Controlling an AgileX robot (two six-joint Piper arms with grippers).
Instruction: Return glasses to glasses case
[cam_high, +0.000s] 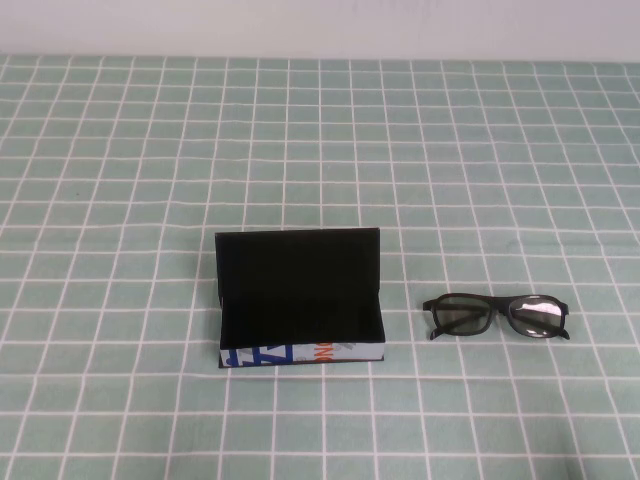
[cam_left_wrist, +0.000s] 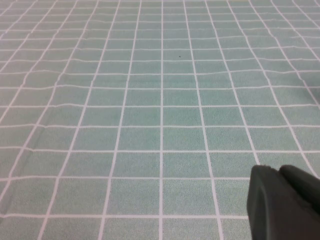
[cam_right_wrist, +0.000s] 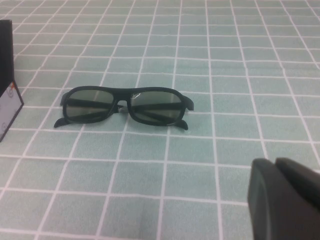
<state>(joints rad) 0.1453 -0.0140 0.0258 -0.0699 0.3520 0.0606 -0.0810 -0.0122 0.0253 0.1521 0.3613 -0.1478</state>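
Note:
The black glasses case (cam_high: 300, 290) stands open in the middle of the table, its lid upright at the back, its black inside empty, its white printed front edge (cam_high: 300, 353) towards me. The black glasses (cam_high: 497, 316) lie folded on the cloth just right of the case, apart from it. In the right wrist view the glasses (cam_right_wrist: 125, 105) lie ahead of my right gripper (cam_right_wrist: 275, 162), which is shut, empty and hovering short of them; a corner of the case (cam_right_wrist: 9, 102) shows at the edge. My left gripper (cam_left_wrist: 278, 171) is shut and empty over bare cloth. Neither arm shows in the high view.
A green cloth with a white grid (cam_high: 200, 150) covers the whole table. A pale wall (cam_high: 320, 25) runs along the far edge.

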